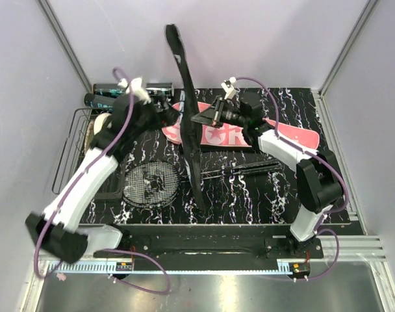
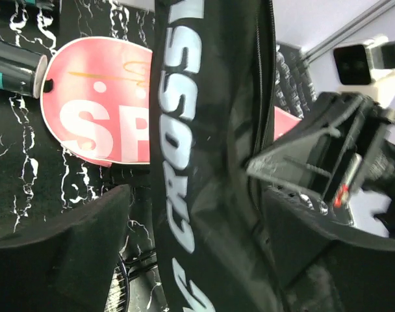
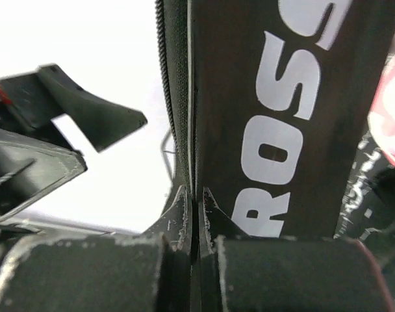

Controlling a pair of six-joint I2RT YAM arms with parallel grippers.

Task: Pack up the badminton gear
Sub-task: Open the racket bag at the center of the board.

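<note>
- Two right fingers [image 3: 178,224] clamped on CROSSWAY bag [image 3: 249,97] at the zip edge, which keeps it standing on edge mid-worktop [image 1: 249,195].
- Left fingers [image 2: 61,253] apart, straddling the bag; likely there to pull the mouth wide.
- SPORT case [image 1: 295,138] flat behind it, not yet packed.

**Left jaws wide, right jaws pinched**

The left arm [image 1: 87,175] stretches forward, wrist turned rightward, and the left gripper [image 1: 166,112] has its fingers spread wide. The right arm [image 1: 285,146] bends leftward, with the right gripper [image 1: 199,119] clamped tight on the bag [image 1: 183,71] edge.
</note>
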